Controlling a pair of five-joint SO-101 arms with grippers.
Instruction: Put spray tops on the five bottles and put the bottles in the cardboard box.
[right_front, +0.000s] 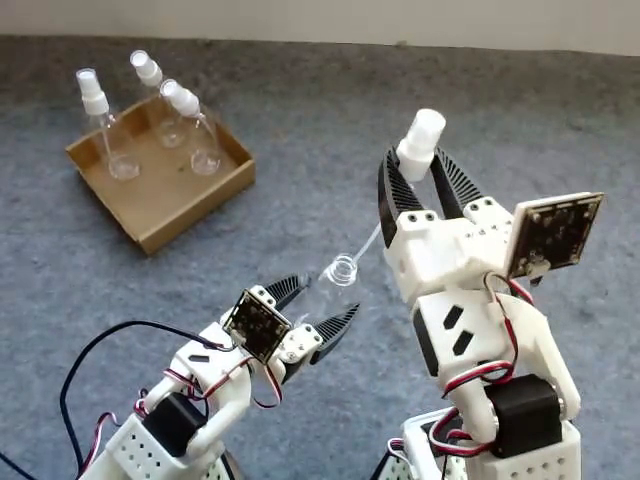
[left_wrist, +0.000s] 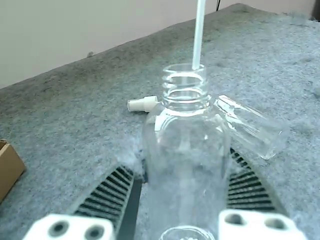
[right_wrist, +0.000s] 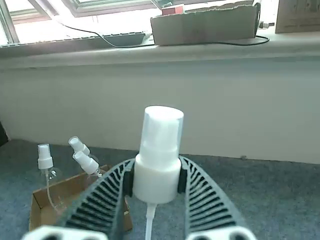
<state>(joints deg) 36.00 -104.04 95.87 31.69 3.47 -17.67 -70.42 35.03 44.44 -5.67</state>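
Observation:
My left gripper (right_front: 325, 298) is shut on a clear bottle (left_wrist: 185, 150), tilted with its open threaded neck (right_front: 342, 270) pointing up and away. My right gripper (right_front: 417, 160) is shut on a white spray top (right_front: 422, 138) held higher up. The top's thin dip tube (right_front: 365, 245) slants down to the neck, and in the left wrist view the tube (left_wrist: 198, 35) enters the neck (left_wrist: 184, 85). In the right wrist view the spray top (right_wrist: 157, 155) sits upright between the fingers (right_wrist: 102, 200). The cardboard box (right_front: 190, 215) at the far left holds three capped bottles (right_front: 110, 130).
Behind the held bottle, another clear bottle (left_wrist: 252, 125) lies on its side on the grey carpet, and a loose white spray top (left_wrist: 140, 104) lies near it. The box (right_wrist: 40, 210) with its bottles (right_wrist: 46, 170) stands left of my right gripper (right_wrist: 157, 170).

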